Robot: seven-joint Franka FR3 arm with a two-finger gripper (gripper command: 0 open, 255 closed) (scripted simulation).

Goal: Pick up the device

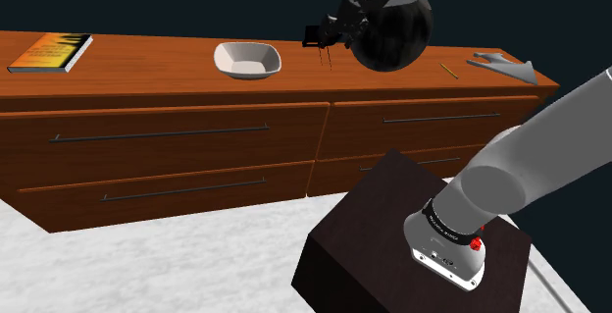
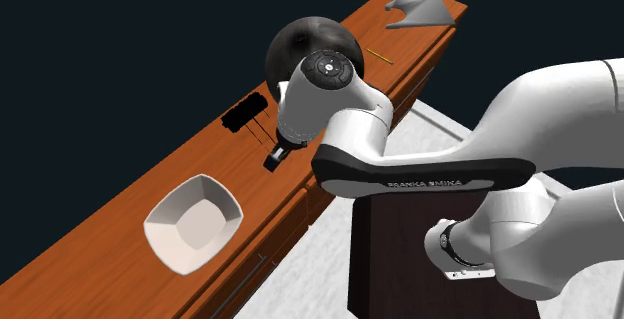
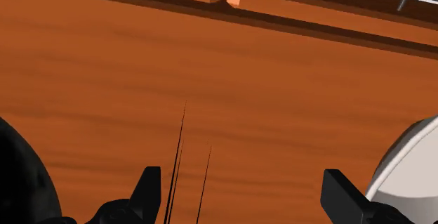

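Gripper spread over the black device's thin prongs; white bowl just beside one finger.

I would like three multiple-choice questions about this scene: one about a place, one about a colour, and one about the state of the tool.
1. In the shoulder view, where on the dresser top does the book lie?
A) right end
B) left end
C) middle

2. What colour is the bowl?
A) white
B) green
C) black

3. How is the tool?
A) shut on the book
B) shut on the bowl
C) open

1 B: it lies at the far left.
2 A: its rim and inside are white.
3 C: in the wrist view its fingers stand wide apart.
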